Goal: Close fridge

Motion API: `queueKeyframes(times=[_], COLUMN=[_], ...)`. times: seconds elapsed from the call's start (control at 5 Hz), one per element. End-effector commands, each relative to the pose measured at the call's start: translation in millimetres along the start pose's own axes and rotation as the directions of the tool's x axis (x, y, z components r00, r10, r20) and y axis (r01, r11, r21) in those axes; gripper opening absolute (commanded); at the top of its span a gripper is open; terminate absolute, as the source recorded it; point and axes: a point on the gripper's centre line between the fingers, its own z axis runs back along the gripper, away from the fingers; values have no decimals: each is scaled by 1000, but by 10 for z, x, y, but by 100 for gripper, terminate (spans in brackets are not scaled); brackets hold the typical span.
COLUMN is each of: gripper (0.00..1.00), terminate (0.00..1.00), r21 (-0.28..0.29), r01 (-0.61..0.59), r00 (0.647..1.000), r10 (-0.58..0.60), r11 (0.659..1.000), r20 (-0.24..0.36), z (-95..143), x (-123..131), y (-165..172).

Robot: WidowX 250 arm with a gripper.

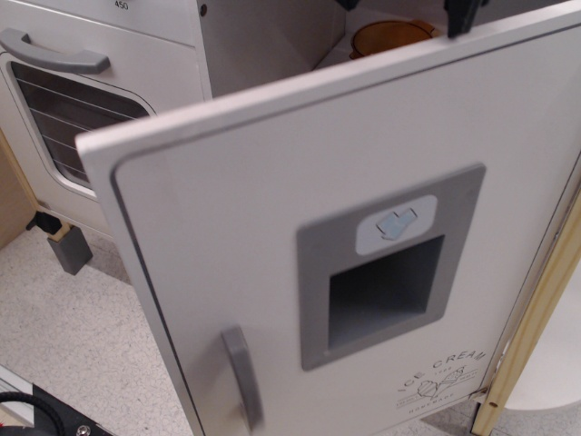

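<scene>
Fridge point(272, 254): white toy-kitchen unit, filling most of the view. Its large flat door stood open, swung out toward the camera, with the top edge running from the left middle up to the top right corner. The hinge side lay at the right, against a pale wooden post point(536, 336).

Dispenser panel point(386, 263): grey, recessed, set in the right half of the door, with a dark rectangular hollow in its lower part and a small white tab bearing a pale blue drawing above that.

Door handle point(241, 377): grey, vertical, near the door's free left edge, cut off by the bottom of the frame.

Logo point(443, 381): "ICE CREAM" lettering with a small drawing, at the door's lower right.

Amber bowl point(390, 36): translucent, sitting inside the fridge on a white shelf, seen just above the door's top edge and partly hidden by it.

Gripper point(413, 7): only dark finger ends showed at the top of the frame, one point(461, 14) just above the door's top edge near the right, another barely visible further left. Whether the jaws were apart or together could not be told, nor whether they touched the door.

Oven door point(77, 118): white, at the left, with a wire-lined window and a horizontal grey handle point(54, 53).

Floor point(82, 336): speckled, light grey, at lower left, with a small grey block point(71, 247) standing at the oven's foot.
</scene>
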Motion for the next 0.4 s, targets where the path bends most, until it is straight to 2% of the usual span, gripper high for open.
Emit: queueKeyframes(times=[0.0,0.2], gripper=[100,100], terminate=[0,0], r21=[67,30], r01=[-101,-100], r00=[994,995], r10=[98,99], r11=[993,994], r20=[46,32], z=[31,132], x=[119,125], y=[234,256])
